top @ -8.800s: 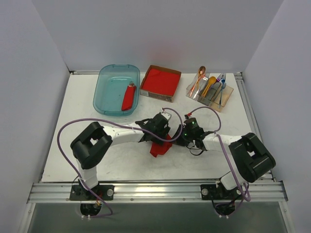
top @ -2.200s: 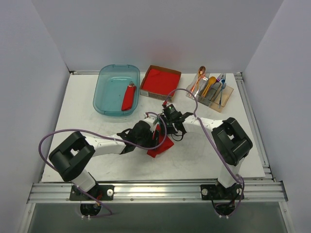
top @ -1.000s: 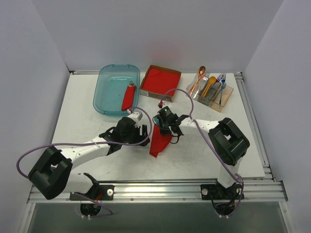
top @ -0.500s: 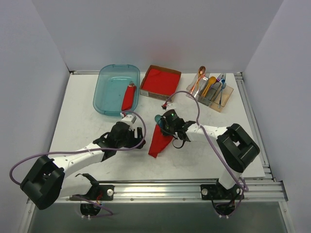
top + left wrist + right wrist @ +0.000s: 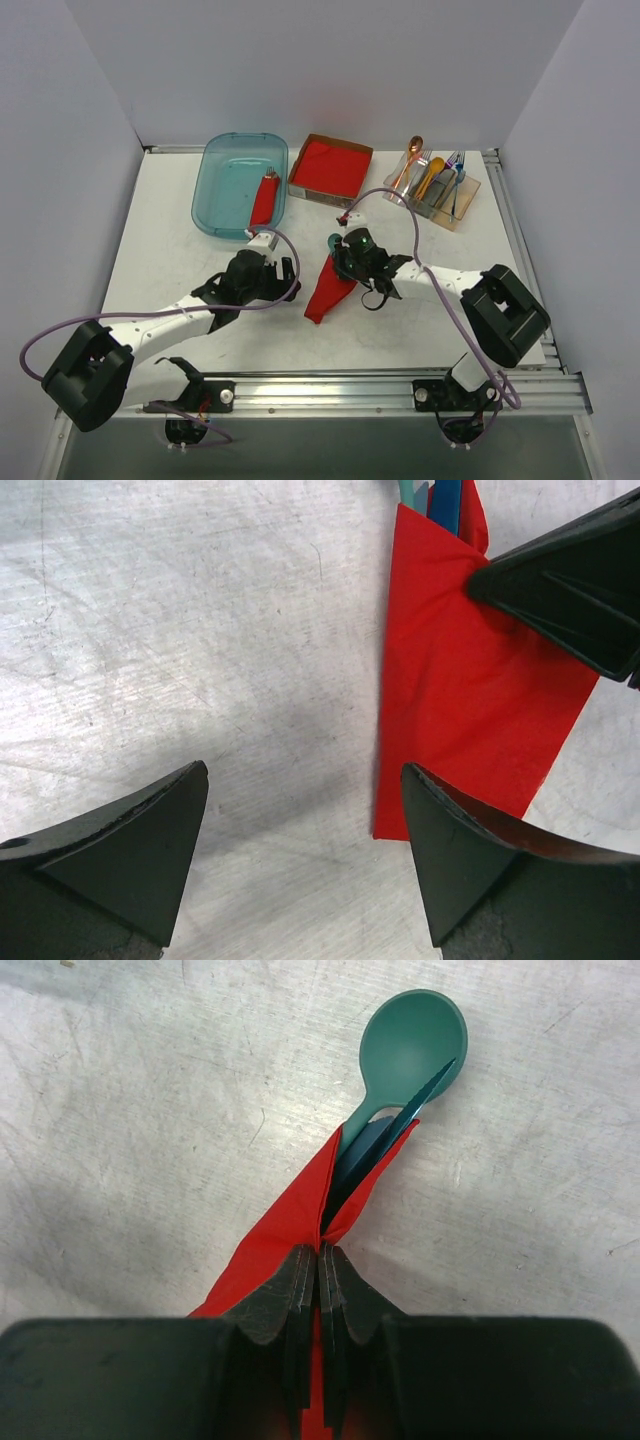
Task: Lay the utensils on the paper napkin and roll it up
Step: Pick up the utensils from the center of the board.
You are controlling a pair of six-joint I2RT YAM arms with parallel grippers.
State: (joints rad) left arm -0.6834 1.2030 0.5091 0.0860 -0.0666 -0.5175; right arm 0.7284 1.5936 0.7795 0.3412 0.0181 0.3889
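The red paper napkin point(image 5: 323, 287) lies on the table as a long folded wrap around the utensils. A teal spoon point(image 5: 413, 1035) and a blue piece point(image 5: 428, 1084) stick out of its far end. My right gripper point(image 5: 320, 1252) is shut on the napkin's pinched top fold just behind the spoon; in the top view the right gripper point(image 5: 347, 263) sits over the wrap's upper end. My left gripper point(image 5: 305, 772) stands open over bare table just left of the napkin point(image 5: 460, 700), its right finger over the napkin's lower edge, holding nothing. In the top view the left gripper point(image 5: 287, 287) is beside the wrap.
At the back left is a teal bin point(image 5: 225, 190) holding a red roll point(image 5: 264, 200). A cardboard box point(image 5: 320, 193) of red napkins stands at the back middle. A clear utensil holder point(image 5: 445, 213) with an orange spoon point(image 5: 410, 160) is at the back right.
My left gripper has drawn back to the left off the napkin and opened wider. The right gripper has shifted toward the back, still pinching the wrap.
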